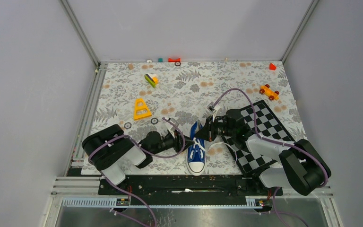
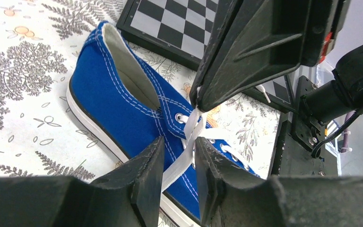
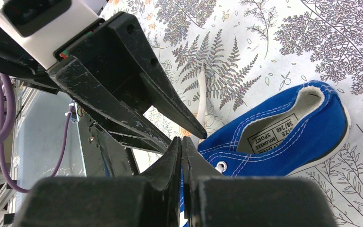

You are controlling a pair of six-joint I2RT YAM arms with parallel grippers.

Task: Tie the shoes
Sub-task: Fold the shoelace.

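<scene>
Left end effector (image 2: 177, 147), blue sneaker (image 2: 113, 99), white laces (image 2: 192, 126)

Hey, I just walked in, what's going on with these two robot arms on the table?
Both arms are working on the laces of a blue sneaker lying on the floral table. The right gripper is shut on a white lace, holding it up just above the eyelets. The left gripper has its jaws apart on either side of that lace, lower down, not clamped on it. No finished bow is visible.
</scene>
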